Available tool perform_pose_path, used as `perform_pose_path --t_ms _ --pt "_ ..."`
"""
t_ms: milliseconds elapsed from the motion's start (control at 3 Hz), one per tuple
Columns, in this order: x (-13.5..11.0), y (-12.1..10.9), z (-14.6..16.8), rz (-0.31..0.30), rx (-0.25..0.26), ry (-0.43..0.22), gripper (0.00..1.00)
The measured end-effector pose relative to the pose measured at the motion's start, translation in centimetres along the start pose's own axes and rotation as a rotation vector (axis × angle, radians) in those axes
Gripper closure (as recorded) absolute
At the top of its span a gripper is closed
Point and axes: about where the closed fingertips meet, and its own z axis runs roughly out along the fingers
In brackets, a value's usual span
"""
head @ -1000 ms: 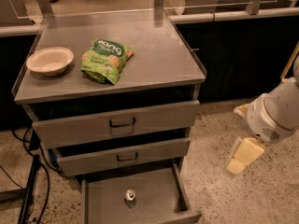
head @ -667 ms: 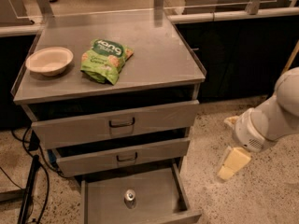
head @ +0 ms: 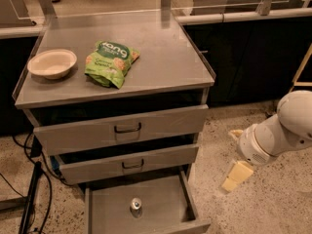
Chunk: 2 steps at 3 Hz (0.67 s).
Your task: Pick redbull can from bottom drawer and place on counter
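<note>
Step in hand: approach. The small, slim silver redbull can point(head: 136, 204) stands upright on the floor of the shallow grey steel bottom drawer point(head: 163, 206), which is pulled open. The cream-fingered gripper point(head: 232, 159) hangs right of the cabinet, well apart from the can, fingers spread and empty. Next move (a judgement): travel left over the drawer, descend around the can, then close.
</note>
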Motion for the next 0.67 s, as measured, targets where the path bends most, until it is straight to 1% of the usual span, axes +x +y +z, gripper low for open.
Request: perform_pose_path --t_ms 333,667 --pt "0.2 0.3 1.0 0.013 -0.016 -0.009 0.00" --pt "1.1 0.9 6.9 0.029 -0.056 -0.031 0.00"
